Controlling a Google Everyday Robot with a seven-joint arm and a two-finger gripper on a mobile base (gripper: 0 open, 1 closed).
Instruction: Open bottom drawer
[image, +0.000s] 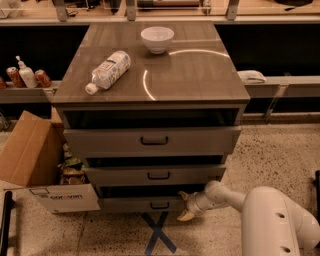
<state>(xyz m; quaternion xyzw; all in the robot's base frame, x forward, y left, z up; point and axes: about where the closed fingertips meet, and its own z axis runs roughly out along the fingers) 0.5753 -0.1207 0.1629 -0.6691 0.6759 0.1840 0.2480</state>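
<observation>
The bottom drawer (135, 204) is the slimmest, narrowest grey-taupe front, lowest in the cabinet, with a small black bar handle (159, 205). A dark gap shows above its front. My gripper (185, 206) reaches in from the lower right on a white arm (227, 194). It sits at the right end of the bottom drawer's front, just right of the handle, close to the floor. The mid-sized drawer (157, 175) and the tallest drawer (152, 140) are above, each standing slightly out.
A plastic bottle (107, 70) lies on the cabinet top beside a white bowl (157, 39). An open cardboard box (47, 170) stands at the cabinet's left. A blue tape cross (157, 233) marks the floor in front. Cans and a bottle (26, 76) sit on a left shelf.
</observation>
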